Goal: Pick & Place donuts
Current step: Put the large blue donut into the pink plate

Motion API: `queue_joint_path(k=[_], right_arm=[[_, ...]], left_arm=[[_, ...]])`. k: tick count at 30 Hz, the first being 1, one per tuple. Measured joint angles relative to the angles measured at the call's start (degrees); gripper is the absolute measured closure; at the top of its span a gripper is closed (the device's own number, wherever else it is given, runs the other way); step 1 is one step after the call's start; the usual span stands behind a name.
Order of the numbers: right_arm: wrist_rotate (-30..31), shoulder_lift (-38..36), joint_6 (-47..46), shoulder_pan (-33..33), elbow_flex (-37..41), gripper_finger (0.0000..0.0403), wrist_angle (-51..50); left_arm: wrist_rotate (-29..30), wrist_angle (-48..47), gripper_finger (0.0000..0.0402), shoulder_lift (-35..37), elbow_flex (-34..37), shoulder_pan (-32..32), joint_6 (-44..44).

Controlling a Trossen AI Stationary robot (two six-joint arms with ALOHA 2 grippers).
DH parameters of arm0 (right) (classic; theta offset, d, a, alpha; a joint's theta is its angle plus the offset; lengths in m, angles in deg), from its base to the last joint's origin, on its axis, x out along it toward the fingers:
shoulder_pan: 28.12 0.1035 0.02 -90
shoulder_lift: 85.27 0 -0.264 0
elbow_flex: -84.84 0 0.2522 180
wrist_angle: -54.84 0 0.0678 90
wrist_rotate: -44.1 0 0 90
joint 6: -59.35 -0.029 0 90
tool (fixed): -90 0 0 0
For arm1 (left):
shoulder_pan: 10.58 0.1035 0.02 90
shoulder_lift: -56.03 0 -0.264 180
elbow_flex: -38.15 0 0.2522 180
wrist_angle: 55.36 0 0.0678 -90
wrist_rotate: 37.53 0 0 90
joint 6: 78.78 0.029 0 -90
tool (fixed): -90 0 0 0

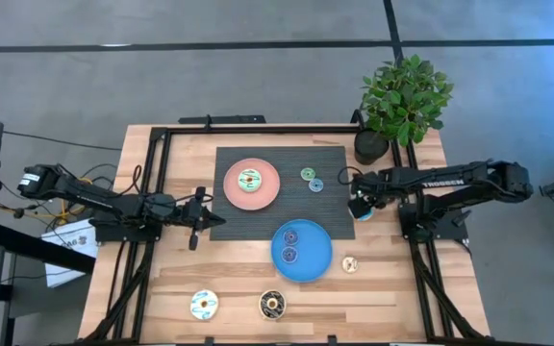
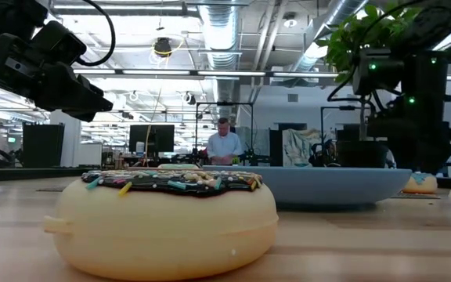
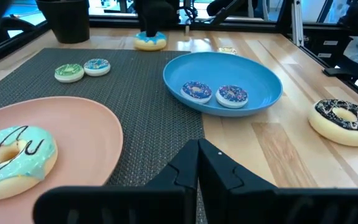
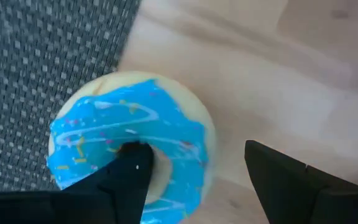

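Note:
A large blue-iced donut (image 4: 126,140) lies flat on the wood at the dark mat's right edge (image 1: 363,213). My right gripper (image 4: 197,177) is open above it, pointing down, with one finger at the donut's hole and the other beyond its outer rim. My left gripper (image 1: 196,219) is shut and waits at the mat's left edge. A green-iced donut (image 1: 249,180) lies on the pink plate (image 1: 268,192). Two small dark-blue donuts (image 3: 214,93) lie in the blue plate (image 1: 320,259). A small green donut (image 1: 308,175) and a small blue one (image 1: 316,185) rest on the mat. My right gripper comes at the blue-iced donut from above with one fingertip (image 4: 132,165) at the hole's edge (image 4: 143,147) and the other finger (image 4: 278,171) outside the rim over bare wood. I cannot tell whether either finger touches it. The donut lies flat on the table.
A dark-brown donut (image 1: 273,305), a white donut (image 1: 204,305) and a small cream one (image 1: 350,264) lie on the near wood. A potted plant (image 1: 402,101) stands at the far right corner, close behind my right gripper. Black frame rails run along both table sides.

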Motion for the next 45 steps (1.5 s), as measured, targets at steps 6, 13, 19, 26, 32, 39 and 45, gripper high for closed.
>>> queue_joint_path(k=[6,13,19,26,32,39,45], right_arm=[[-3.0,0.0,0.0,0.0,1.3,0.0185,1.9],[-2.6,0.0,0.0,0.0,1.3,0.0218,4.9],[-2.6,0.0,0.1,0.0,1.3,0.0266,4.9],[-2.6,0.0,0.5,0.0,0.1,0.0306,4.8],[-2.6,0.0,2.0,0.0,-3.9,0.0311,4.8],[-2.5,0.0,3.7,0.7,-9.9,0.0311,12.1],[-2.5,0.5,10.9,3.6,-12.1,0.0311,32.1]], left_arm=[[0.0,0.0,0.0401,0.0,0.0,0.0,0.0],[0.1,0.0,0.0401,0.0,0.0,0.0,0.0],[0.1,0.0,0.0401,0.0,0.0,0.0,-0.7],[0.1,0.0,0.0401,0.0,0.0,0.0,-0.9],[0.1,0.0,0.0401,0.0,0.0,0.0,-0.9],[0.1,0.1,0.0401,0.0,0.0,0.0,-0.6],[0.1,0.1,0.0401,0.0,0.0,0.0,-0.3]])
